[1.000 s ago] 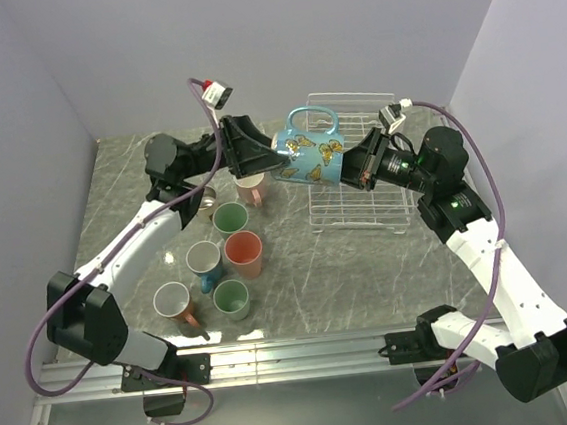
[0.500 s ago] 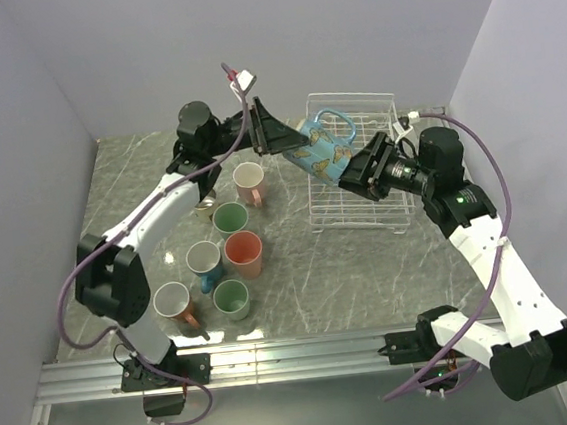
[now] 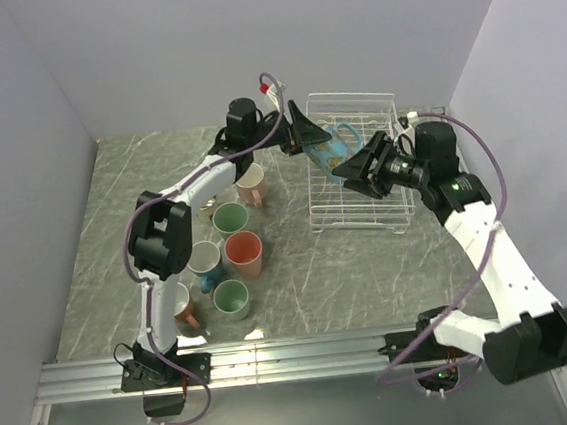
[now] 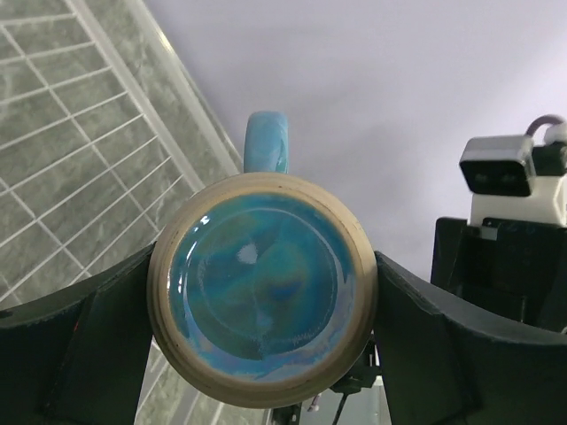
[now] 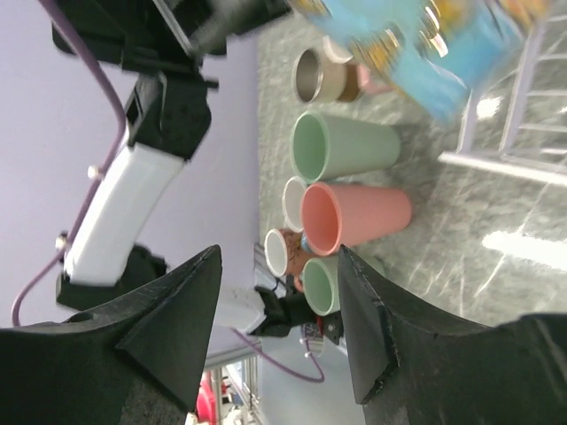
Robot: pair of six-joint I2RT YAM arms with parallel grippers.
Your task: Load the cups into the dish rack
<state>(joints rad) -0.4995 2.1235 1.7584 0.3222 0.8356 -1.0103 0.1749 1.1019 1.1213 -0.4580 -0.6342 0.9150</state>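
A blue cup (image 3: 334, 149) with yellow butterflies hangs tilted over the white wire dish rack (image 3: 361, 208). My left gripper (image 3: 315, 141) is shut on it. In the left wrist view its glazed base (image 4: 262, 297) fills the gap between both fingers, handle up, with the rack (image 4: 71, 133) at the left. My right gripper (image 3: 354, 172) stands open just right of the cup, apart from it. In the right wrist view nothing lies between the open right gripper (image 5: 279, 257), and the blue cup (image 5: 416, 44) is at the top.
Several cups stand left of the rack: pink (image 3: 251, 183), green (image 3: 230, 218), salmon (image 3: 244, 253), grey (image 3: 204, 258), another green (image 3: 231, 298). A metallic one (image 5: 319, 78) shows in the right wrist view. The left arm stretches over them. Walls close the back and sides.
The right gripper opened and let go of the blue cup, then backed off slightly. The left gripper carried the cup to the right, further over the rack.
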